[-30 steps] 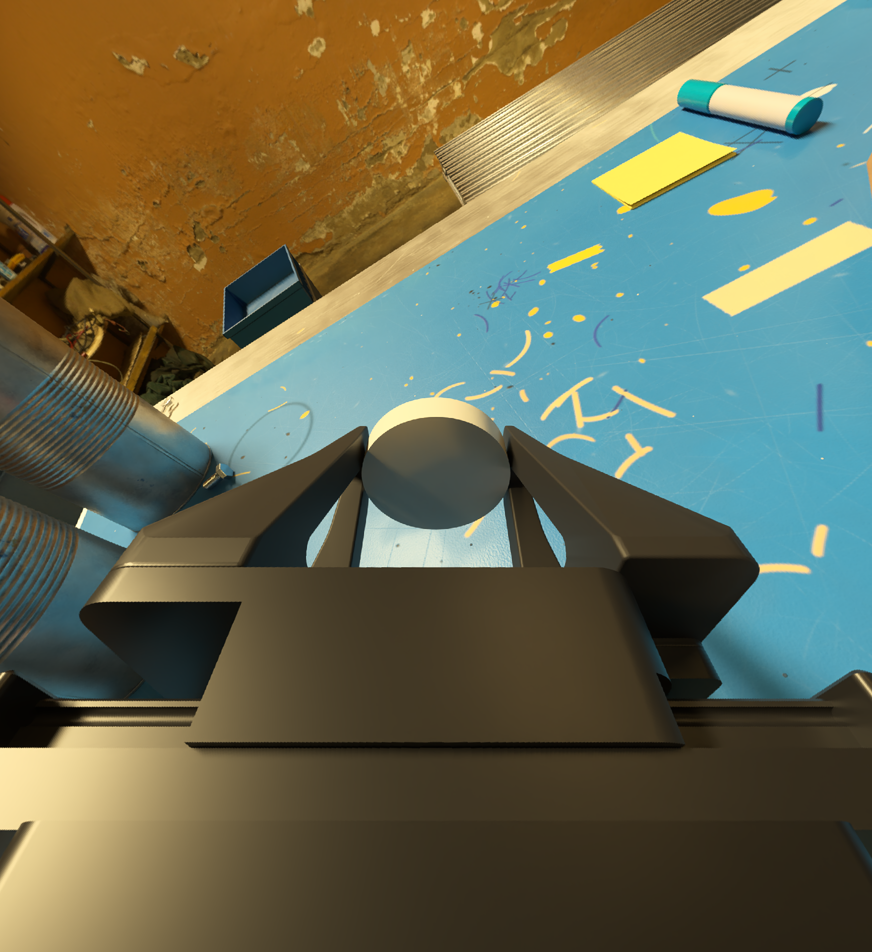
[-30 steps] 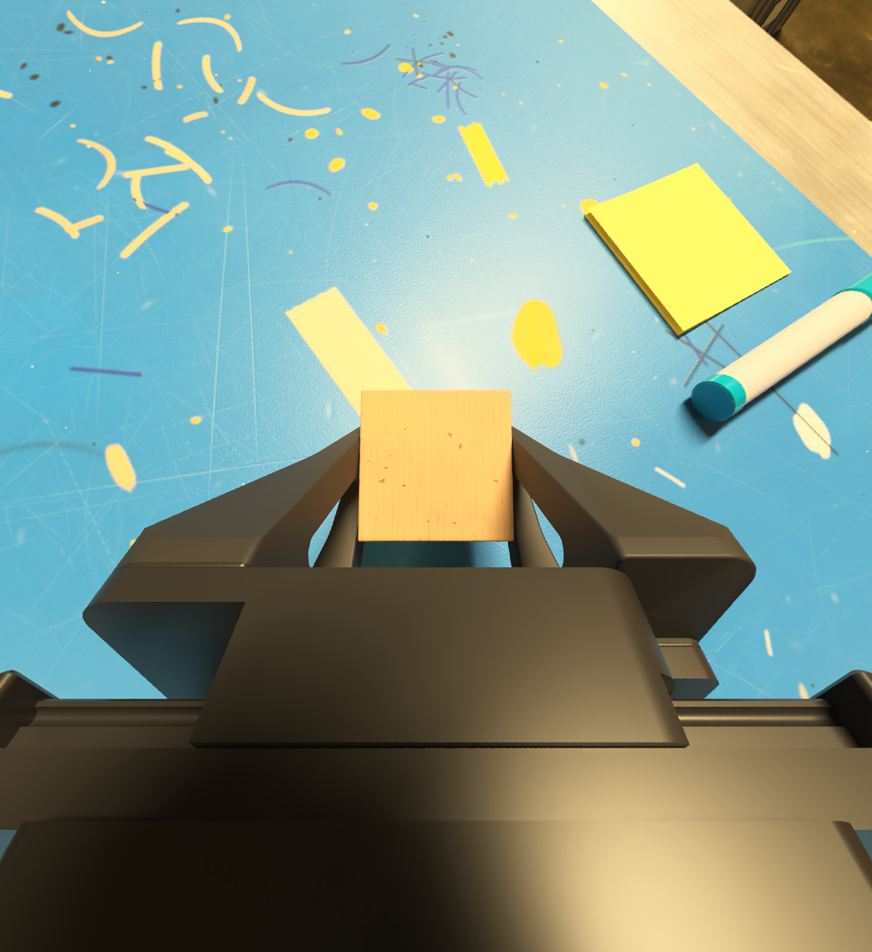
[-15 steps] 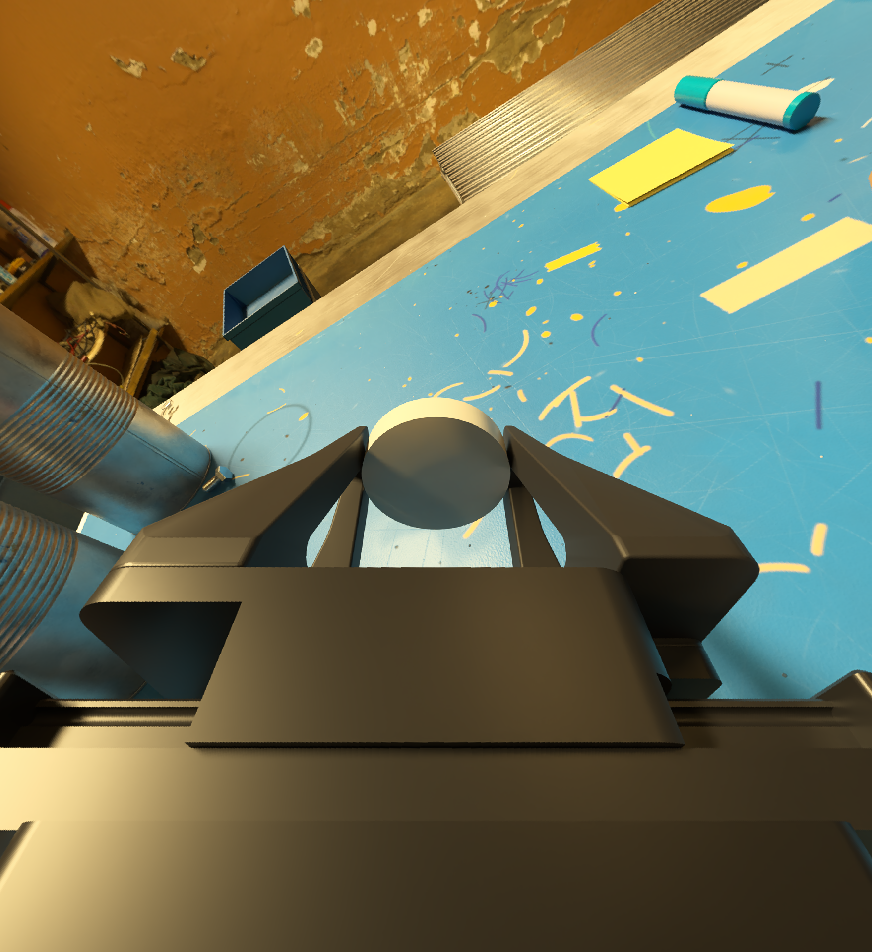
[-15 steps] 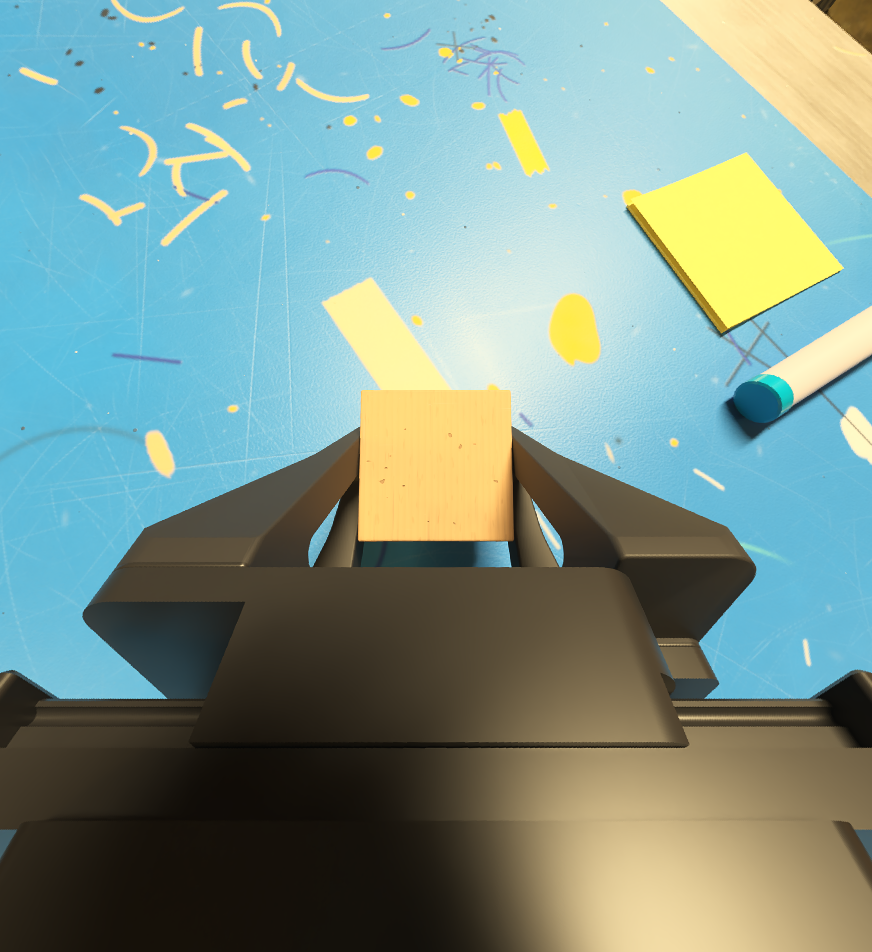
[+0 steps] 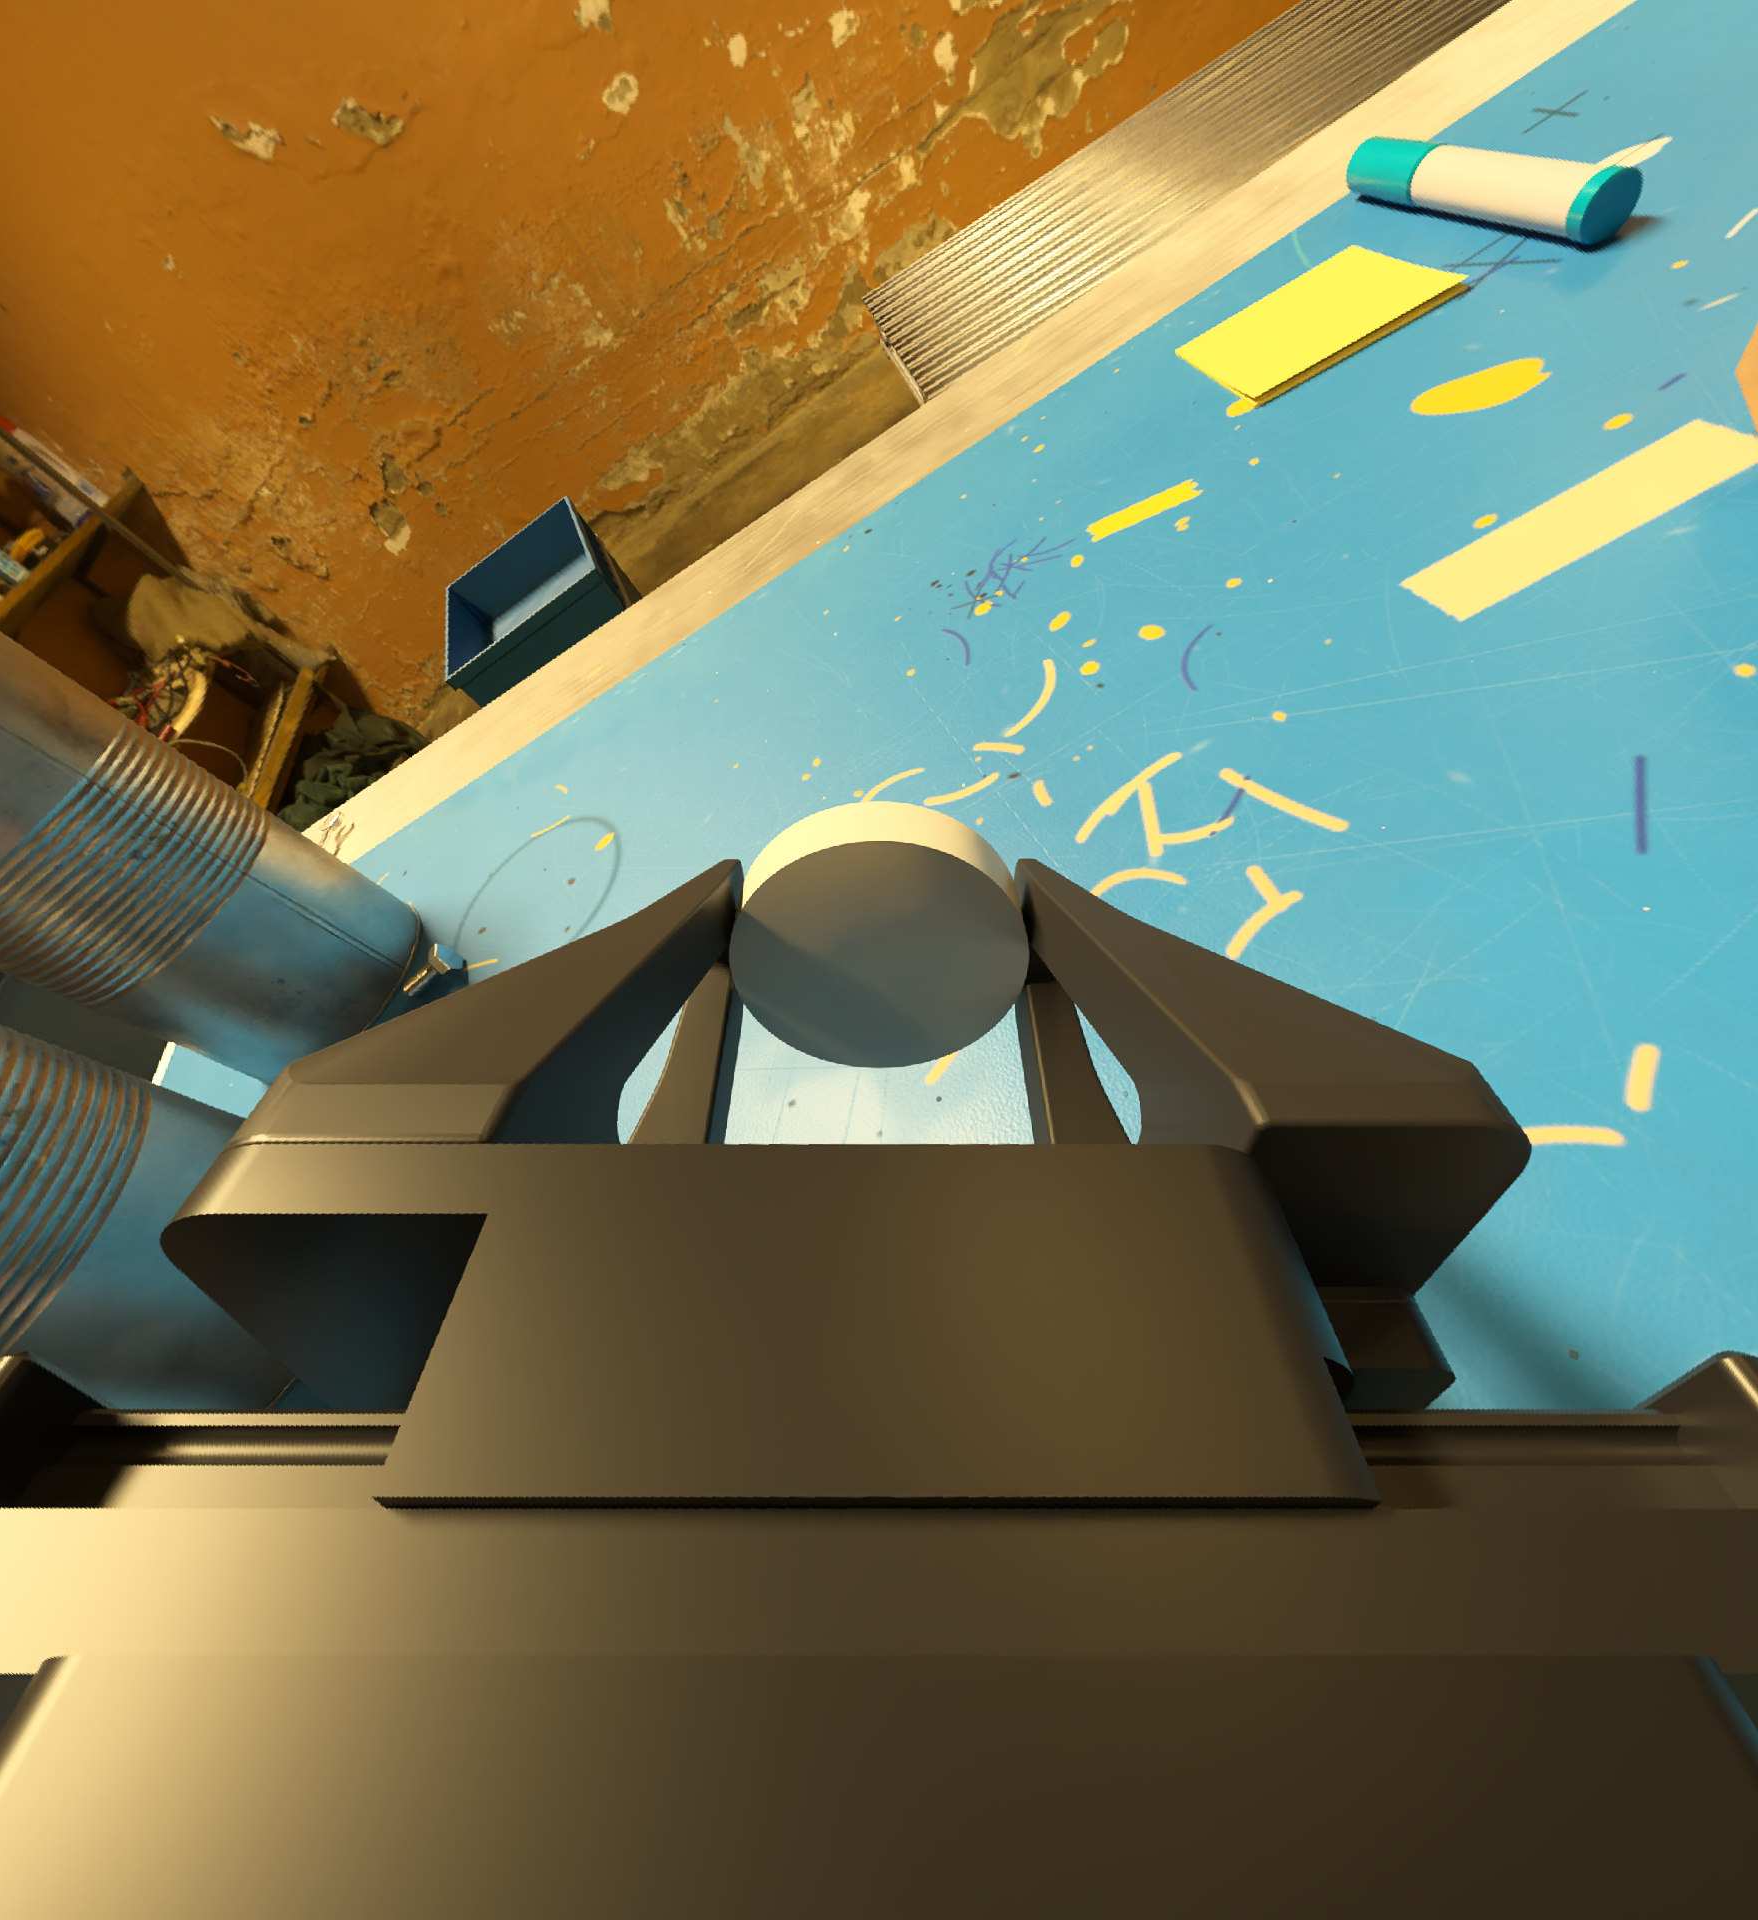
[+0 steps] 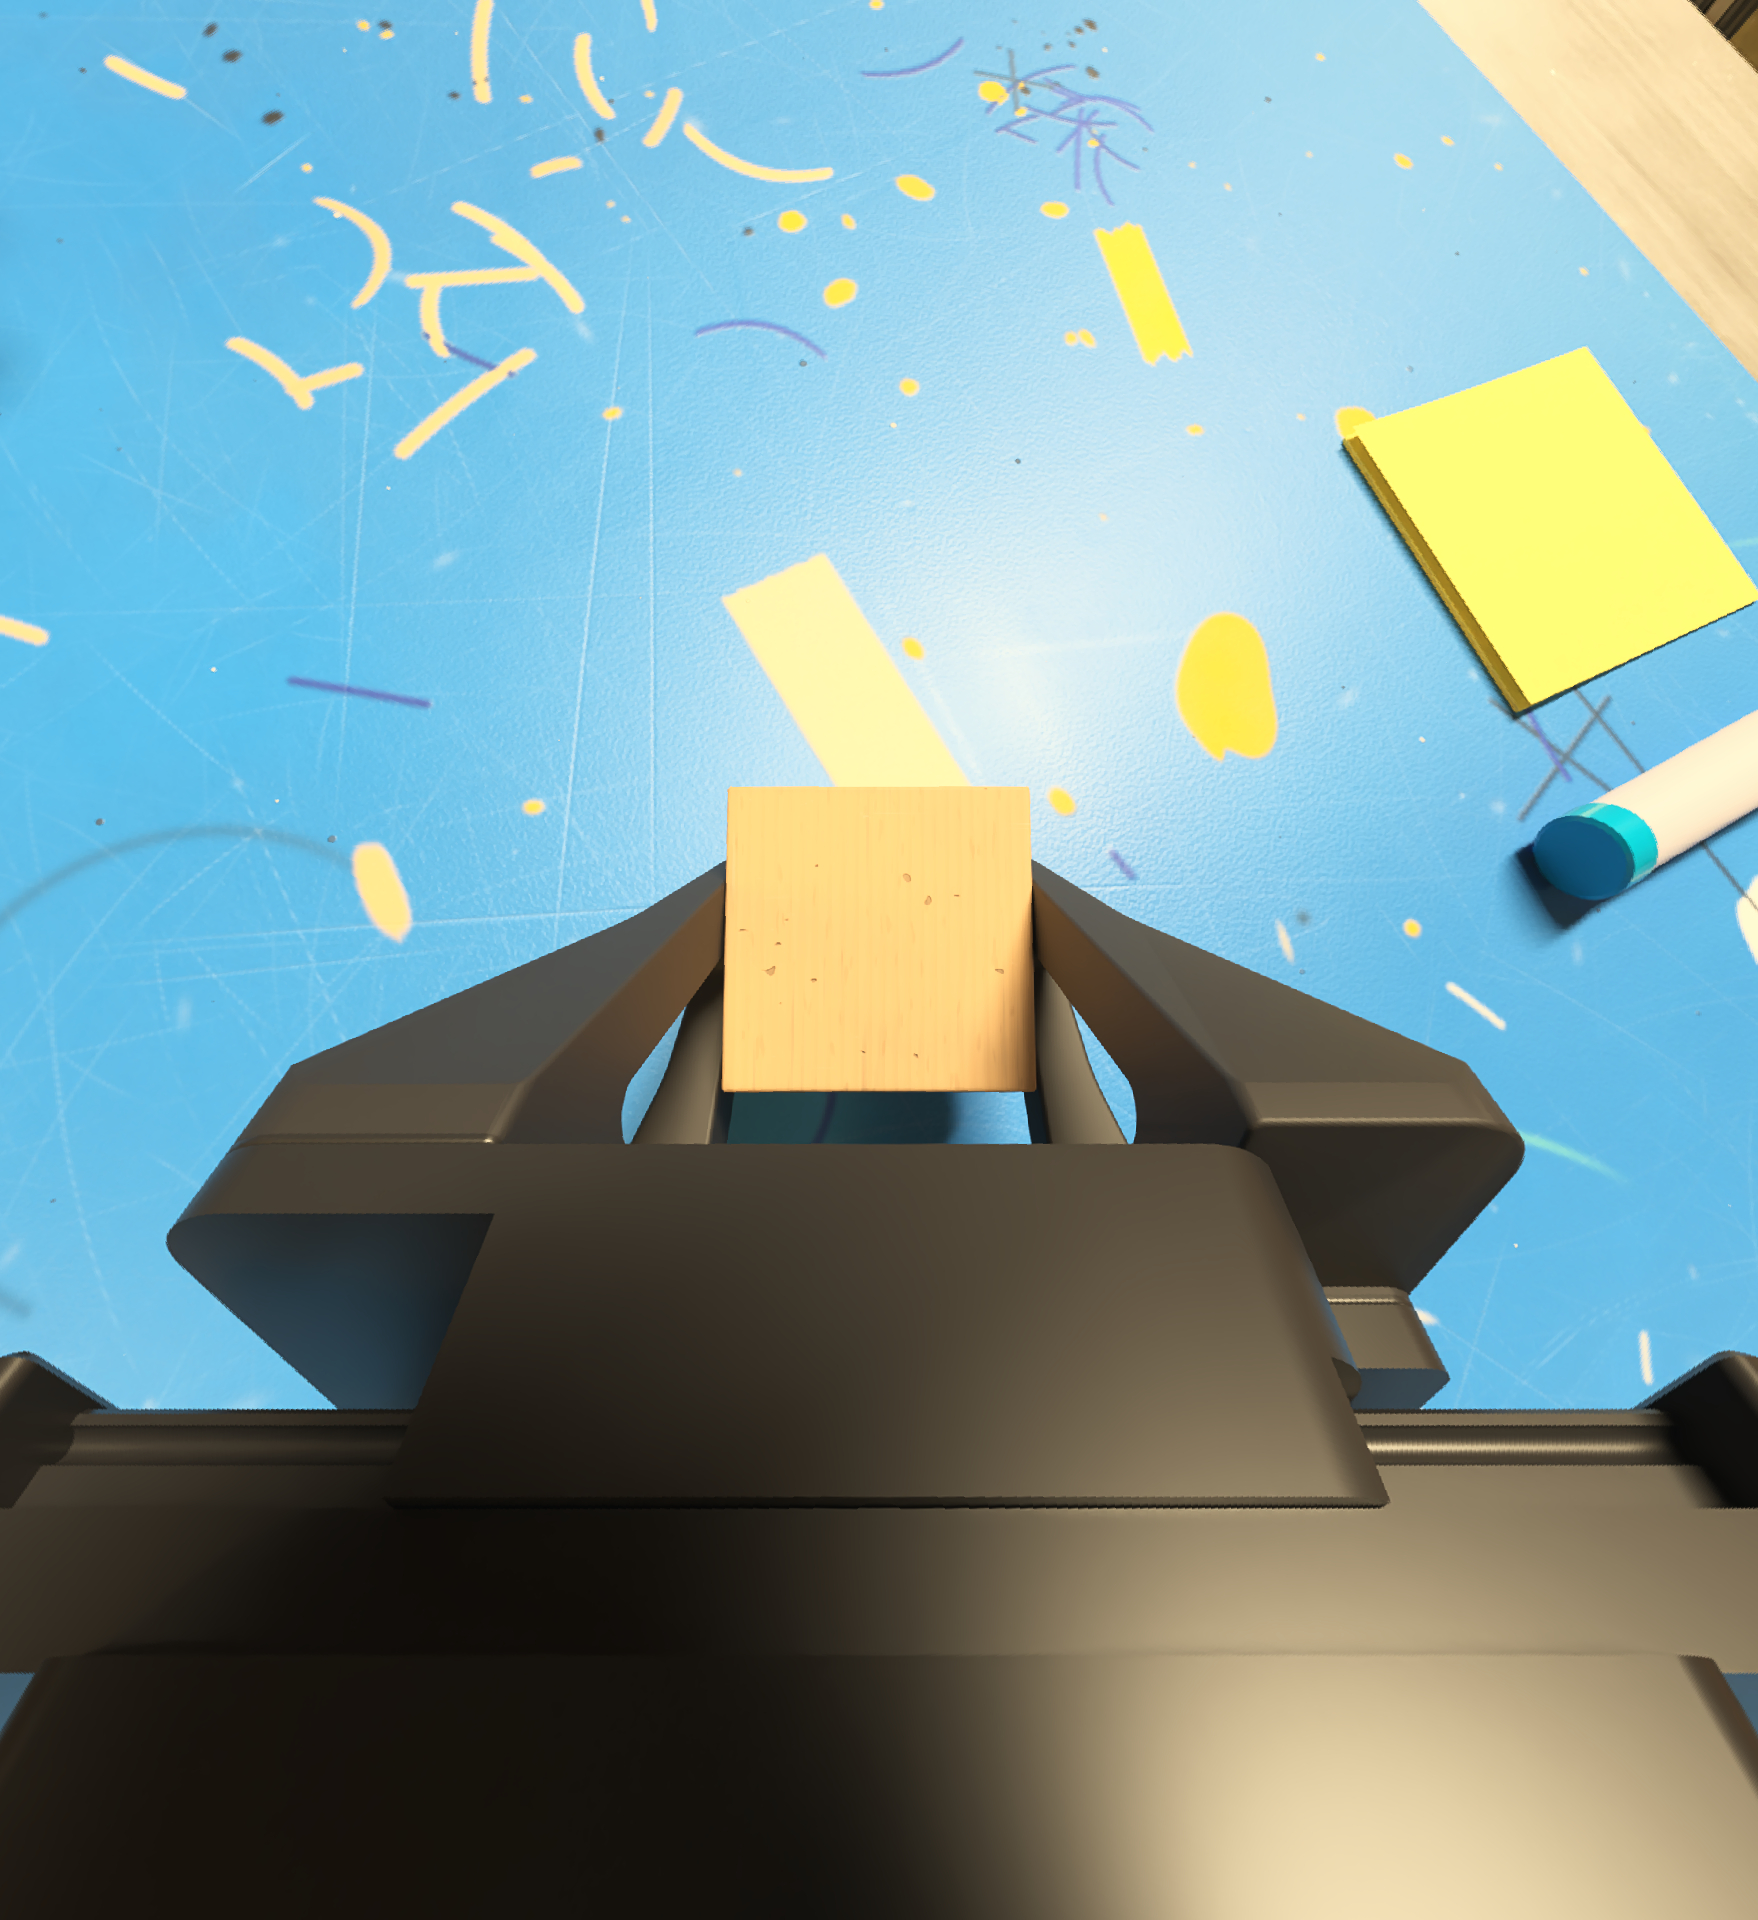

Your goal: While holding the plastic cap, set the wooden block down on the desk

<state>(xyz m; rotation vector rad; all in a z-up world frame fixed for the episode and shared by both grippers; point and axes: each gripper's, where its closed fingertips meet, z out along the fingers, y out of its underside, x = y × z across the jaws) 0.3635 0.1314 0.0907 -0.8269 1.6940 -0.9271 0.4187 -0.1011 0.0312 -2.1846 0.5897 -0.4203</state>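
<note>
Block [image 6: 877,940] of pale wood sits clamped between the fingers of the right gripper [image 6: 877,977], square face toward the camera, with blue desk [image 6: 439,727] visible past it on all sides. Whether its underside touches the surface cannot be told from this view. Judgement: the lowering step is in hand, the release not yet made. The next move calls for bringing the block flat to the desk, then parting the fingers without dragging it.

The left gripper [image 5: 877,940] is closed on the plastic cap [image 5: 875,945] — a pale round disc held by its rim — and must keep that hold throughout.

Around the block in the right wrist view: a cream strip [image 6: 844,675] at 12 o'clock, a yellow note pad [image 6: 1550,520] at 2 o'clock, a white marker [image 6: 1685,790] with teal cap at 3 o'clock.

Only the left wrist view shows the block's side — at 2 o'clock, at the frame edge — plus an orange wall [image 5: 439,260], a blue bin [image 5: 532,597] and ribbed ducts [image 5: 106,894].
</note>
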